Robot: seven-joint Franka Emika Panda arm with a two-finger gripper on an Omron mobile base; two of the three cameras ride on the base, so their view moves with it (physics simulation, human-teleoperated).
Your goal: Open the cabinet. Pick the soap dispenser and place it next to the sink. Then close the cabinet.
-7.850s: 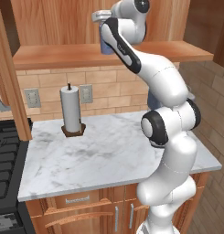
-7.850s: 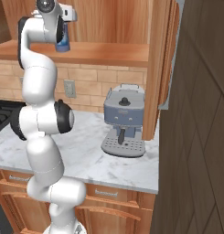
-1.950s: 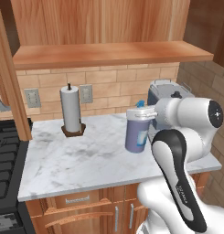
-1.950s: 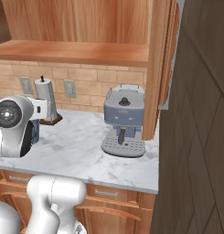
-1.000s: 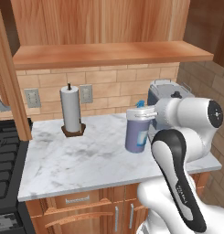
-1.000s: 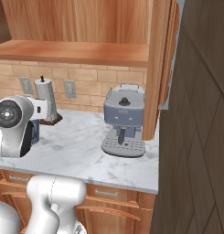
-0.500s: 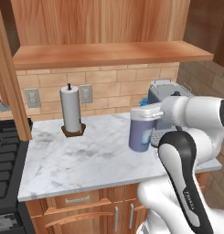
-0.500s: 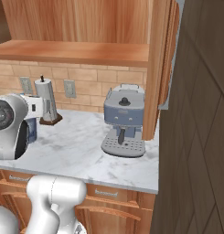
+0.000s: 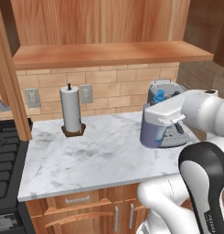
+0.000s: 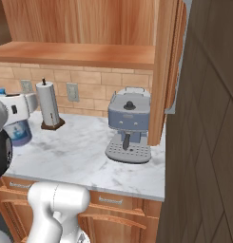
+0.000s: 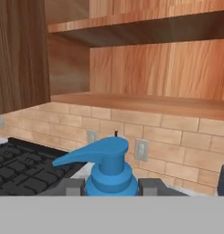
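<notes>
A white marble counter point(image 9: 99, 160) is seen below the open cabinet point(image 9: 109, 27), whose plain wooden shelf floor point(image 9: 109, 54) is bare. On the counter, a paper towel roll point(image 9: 71, 111) is stood near the brick wall, and a grey-blue coffee machine point(image 10: 130, 126) is set well apart toward the right.

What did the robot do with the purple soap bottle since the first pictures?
The pincer carried the soap dispenser out from the cabinet shelf to the front of the cabinet, high above the counter. In the last moment it slid a little further right in the left base view. It is still gripped. The paper towel roll and coffee machine stayed put, and the cabinet is still open.
</notes>
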